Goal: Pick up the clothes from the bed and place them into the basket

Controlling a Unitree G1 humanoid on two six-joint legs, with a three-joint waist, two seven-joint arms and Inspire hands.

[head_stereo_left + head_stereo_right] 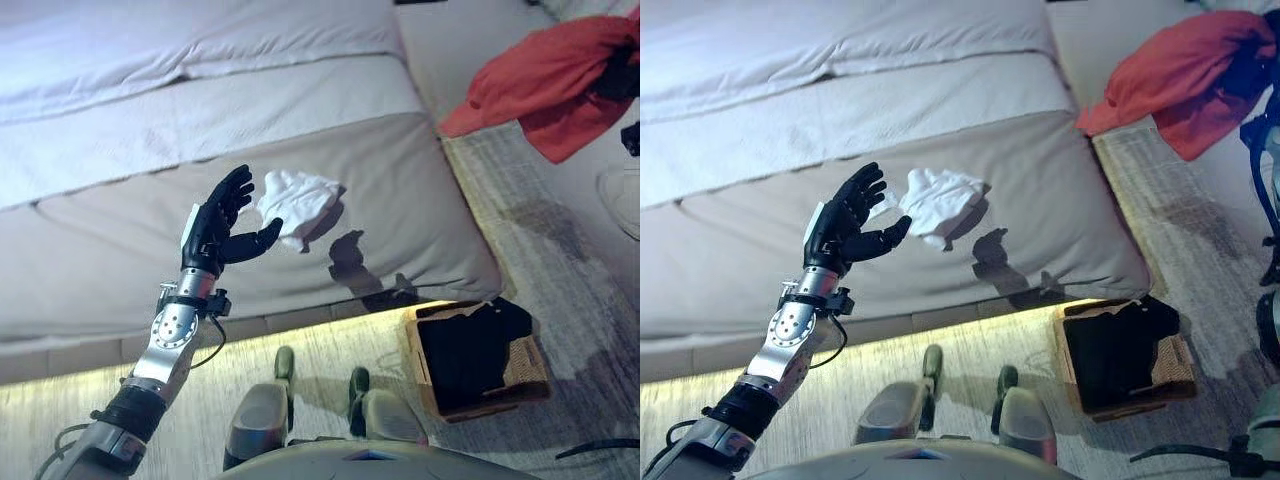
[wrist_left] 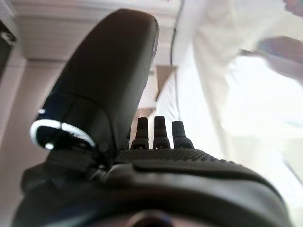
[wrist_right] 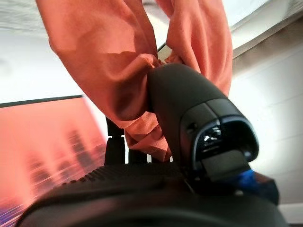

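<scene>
A crumpled white garment [image 1: 298,205] lies on the beige bed [image 1: 120,240] near its front edge. My left hand [image 1: 215,230] is raised just left of it, open and empty, fingers straight; its thumb shows in the left wrist view [image 2: 109,94]. My right hand [image 1: 618,75] is at the far upper right, shut on an orange-red garment [image 1: 545,80] that hangs from it above the floor. In the right wrist view the thumb [image 3: 189,123] pinches that cloth [image 3: 109,71]. A wicker basket [image 1: 530,385] stands on the floor at the lower right with black clothes [image 1: 470,350] in it.
The bed's front edge [image 1: 330,312] runs across the middle of the view, with a lit strip under it. A grey rug [image 1: 560,250] covers the floor right of the bed, between the hanging garment and the basket.
</scene>
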